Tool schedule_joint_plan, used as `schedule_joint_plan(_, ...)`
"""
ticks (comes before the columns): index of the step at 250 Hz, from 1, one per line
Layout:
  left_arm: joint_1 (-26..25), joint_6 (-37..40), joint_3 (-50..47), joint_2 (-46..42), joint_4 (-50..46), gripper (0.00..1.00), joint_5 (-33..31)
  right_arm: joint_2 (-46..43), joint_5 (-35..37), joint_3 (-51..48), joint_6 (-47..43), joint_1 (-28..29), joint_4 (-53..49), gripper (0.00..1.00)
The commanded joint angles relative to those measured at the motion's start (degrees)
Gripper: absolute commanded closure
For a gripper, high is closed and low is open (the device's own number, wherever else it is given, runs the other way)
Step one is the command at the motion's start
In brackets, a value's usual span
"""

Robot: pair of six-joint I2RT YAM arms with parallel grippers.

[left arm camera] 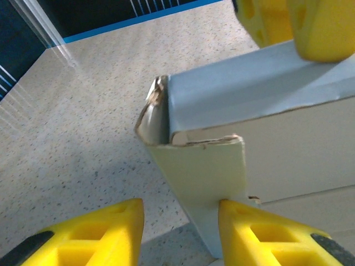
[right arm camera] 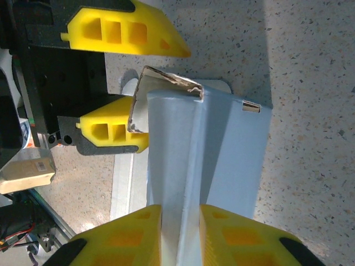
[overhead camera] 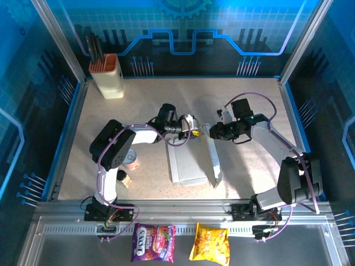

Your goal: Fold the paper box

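Note:
The paper box lies in the middle of the table as a white-grey sheet, its right wall folded upright. My right gripper is shut on the far end of that wall, and the doubled cardboard runs up between its yellow fingertips. My left gripper is at the box's far end, open. Its fingers straddle the creased corner flap, which touches the inner face of the right one. The flap's top corner is crumpled.
A cream holder with an orange top stands at the back left. A small round tin and a little block lie by the left arm. Two snack bags lie in front of the front rail.

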Motion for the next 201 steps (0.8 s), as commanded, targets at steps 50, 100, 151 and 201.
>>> schedule_joint_plan(50, -1.4, 1.5, 4.3, 2.4, -3.8, 0.7, 5.0, 2.2, 1.8, -0.2, -1.5, -1.1, -2.7, 0.78)
schedule_joint_plan(100, -1.8, 1.4, 4.9, 2.9, -4.7, 0.84, 6.6, 2.5, 1.5, -0.1, -1.8, -1.2, -2.6, 0.78)
schedule_joint_plan(151, -2.1, 0.2, 5.3, 3.3, -4.9, 0.97, 6.5, 2.7, 1.3, 0.1, -1.9, -1.5, -2.5, 0.79)
schedule_joint_plan(201, -2.3, -3.0, 3.5, 2.2, -2.2, 1.0, 4.4, 2.0, 1.0, 0.0, -1.7, -1.7, -2.7, 0.74)
